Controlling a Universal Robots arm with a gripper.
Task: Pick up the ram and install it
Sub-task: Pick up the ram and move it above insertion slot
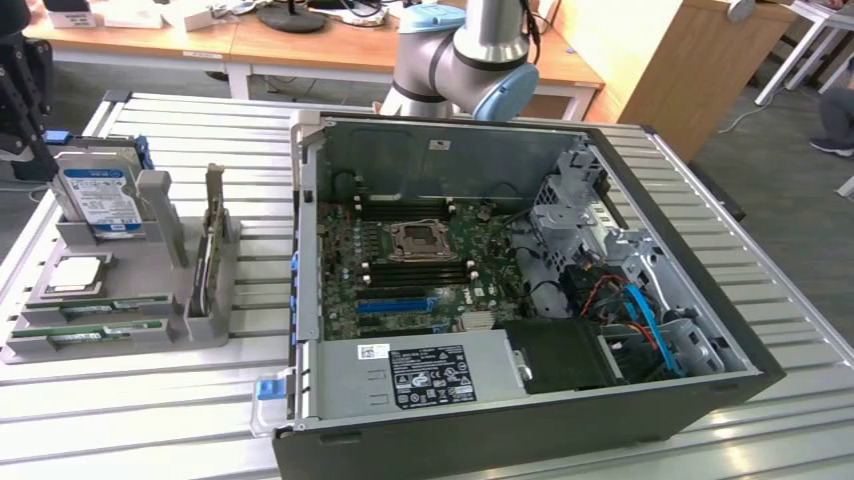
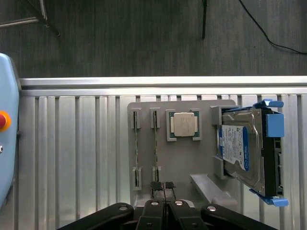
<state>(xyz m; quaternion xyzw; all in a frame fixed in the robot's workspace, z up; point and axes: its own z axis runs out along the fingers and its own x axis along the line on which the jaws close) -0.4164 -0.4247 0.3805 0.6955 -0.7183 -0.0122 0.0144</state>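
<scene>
While pincer (image 2: 163,186) sits closed, flat green ram (image 1: 107,335)

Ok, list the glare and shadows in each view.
Exterior view: light glares off the table slats at the view's lower right; the case interior lies in shade, darkest around the cables. Wrist view: even light on the tray, a bright streak along the table's edge rail, dark floor beyond.

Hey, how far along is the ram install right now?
Done: nothing yet. Both ram sticks sit in their holder. In hand: the claw is shut and empty, poised above the holder near one stick's end. Left: the whole pick-up, plus seating a stick in the computer.
</scene>
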